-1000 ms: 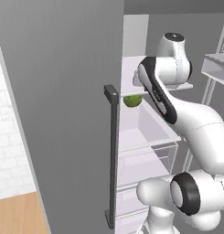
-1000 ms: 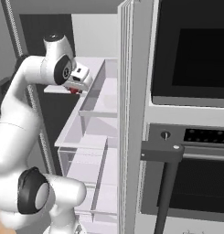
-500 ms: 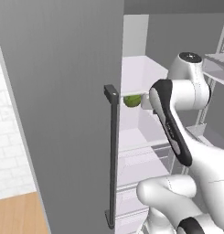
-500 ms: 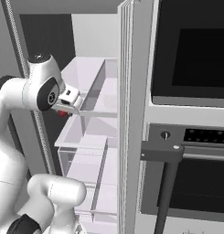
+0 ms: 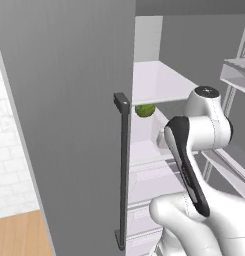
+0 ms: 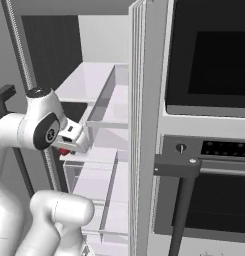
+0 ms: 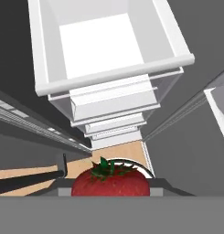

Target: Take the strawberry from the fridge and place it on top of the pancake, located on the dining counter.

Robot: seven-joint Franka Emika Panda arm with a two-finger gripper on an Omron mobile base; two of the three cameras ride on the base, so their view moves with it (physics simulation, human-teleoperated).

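One strawberry [image 7: 110, 183] clamped in gripper [image 7: 111, 186], green calyx toward camera.

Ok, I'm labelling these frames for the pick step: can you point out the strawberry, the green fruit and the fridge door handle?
strawberry [image 7: 109, 183]: hand view, middle of its red body.
green fruit [image 5: 145, 110]: left base view, centre of its visible round side.
fridge door handle [image 5: 124, 170]: left base view, midway down the dark vertical bar.

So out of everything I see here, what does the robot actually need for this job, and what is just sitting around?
Part of the job:
- strawberry, held in the hand
- fridge, its door open

Just there:
- green fruit on a fridge shelf
- empty white drawers in the fridge
- oven beside the fridge
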